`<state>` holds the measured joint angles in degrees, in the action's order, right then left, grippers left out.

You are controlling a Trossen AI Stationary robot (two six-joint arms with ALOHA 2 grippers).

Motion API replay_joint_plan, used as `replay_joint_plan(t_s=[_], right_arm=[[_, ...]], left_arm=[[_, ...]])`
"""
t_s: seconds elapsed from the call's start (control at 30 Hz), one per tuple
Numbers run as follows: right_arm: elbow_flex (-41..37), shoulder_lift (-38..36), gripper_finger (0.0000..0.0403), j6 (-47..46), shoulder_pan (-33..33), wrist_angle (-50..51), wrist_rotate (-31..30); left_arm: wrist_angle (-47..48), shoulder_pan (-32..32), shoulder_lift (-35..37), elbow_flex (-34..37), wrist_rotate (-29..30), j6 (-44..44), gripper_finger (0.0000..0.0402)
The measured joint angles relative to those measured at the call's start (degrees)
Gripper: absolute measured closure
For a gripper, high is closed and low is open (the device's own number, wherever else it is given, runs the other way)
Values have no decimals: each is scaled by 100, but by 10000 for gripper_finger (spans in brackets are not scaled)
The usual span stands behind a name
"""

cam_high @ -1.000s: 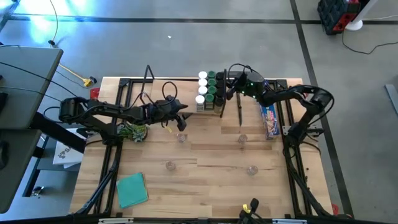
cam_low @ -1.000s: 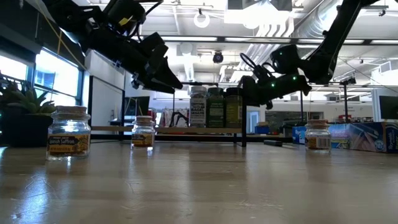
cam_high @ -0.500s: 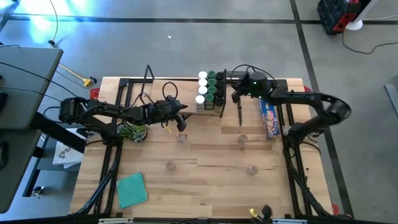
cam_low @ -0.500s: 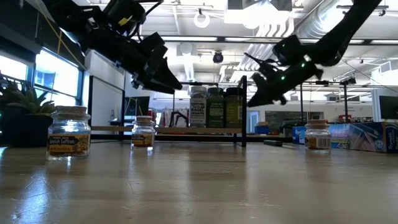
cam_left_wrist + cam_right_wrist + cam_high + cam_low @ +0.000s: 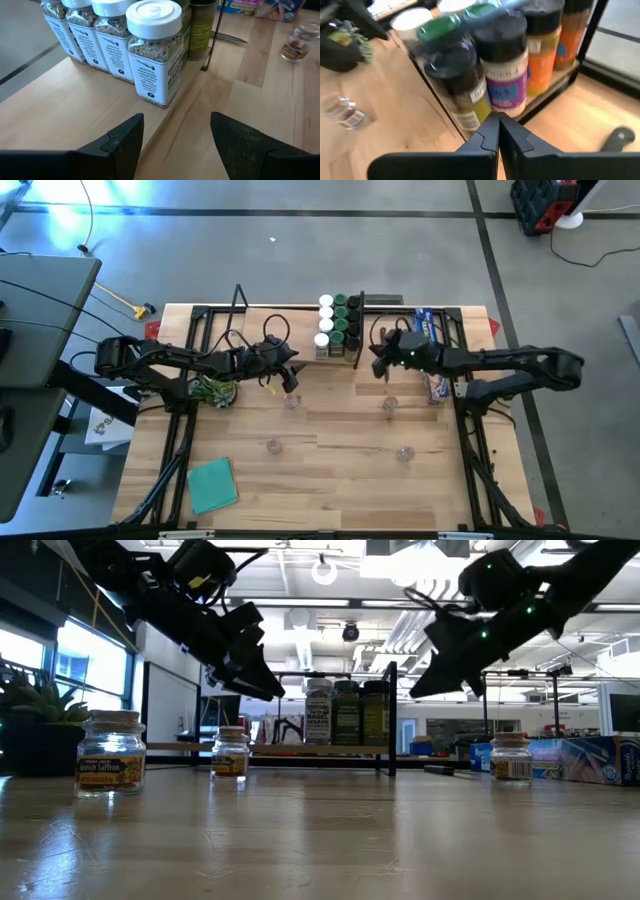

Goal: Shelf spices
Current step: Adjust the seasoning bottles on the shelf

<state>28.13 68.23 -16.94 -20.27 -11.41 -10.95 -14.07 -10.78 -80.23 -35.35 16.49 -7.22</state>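
The shelf [image 5: 305,325] lies at the table's far side, and several spices [image 5: 338,325] with white, green and dark lids stand crowded at its right end by a black wire frame [image 5: 358,330]. Small loose spice jars stand on the table [image 5: 291,401] [image 5: 390,404] [image 5: 404,452]. My left gripper [image 5: 293,370] hangs open above the shelf's near edge, left of the jars; its wrist view shows the white-lidded jars [image 5: 152,50] just ahead of its fingers [image 5: 172,135]. My right gripper [image 5: 375,365] hovers shut near the shelf's right end, pointing at the dark-lidded jars [image 5: 502,65].
A long blue box [image 5: 432,365] lies right of the shelf. A green leafy bunch [image 5: 215,392] sits under the left arm. A teal cloth [image 5: 212,485] lies at the near left. A dark stick [image 5: 620,136] lies on the table by the shelf's right end.
My right gripper has drawn back from the jars at the shelf's right end toward the table's near edge and risen a little, staying shut with nothing in it. The arm behind it has swung out toward the right edge.
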Motion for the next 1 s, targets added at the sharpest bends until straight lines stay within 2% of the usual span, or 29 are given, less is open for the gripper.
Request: replay_joint_plan(t_s=[0.13, 0.3, 0.43, 0.63, 0.83, 1.0], right_arm=[[-95, 575, 403, -255, 83, -614, -254], [-5, 1274, 403, -253, 81, -1350, -169], [106, 1536, 403, -234, 81, -1432, -76], [109, 1523, 403, -203, 77, -1476, -87], [111, 1351, 403, -84, 77, -1257, -538], [112, 803, 403, -128, 180, -709, -769]], left_arm=[[13, 0, 0, 0, 1, 1, 177], [27, 0, 0, 0, 0, 123, 177], [19, 2, 0, 0, -5, 149, 177], [14, 0, 0, 0, -18, 213, 177], [-17, -67, -8, 0, -564, 385, 178], [-437, -266, -308, -4, -952, 450, 212]])
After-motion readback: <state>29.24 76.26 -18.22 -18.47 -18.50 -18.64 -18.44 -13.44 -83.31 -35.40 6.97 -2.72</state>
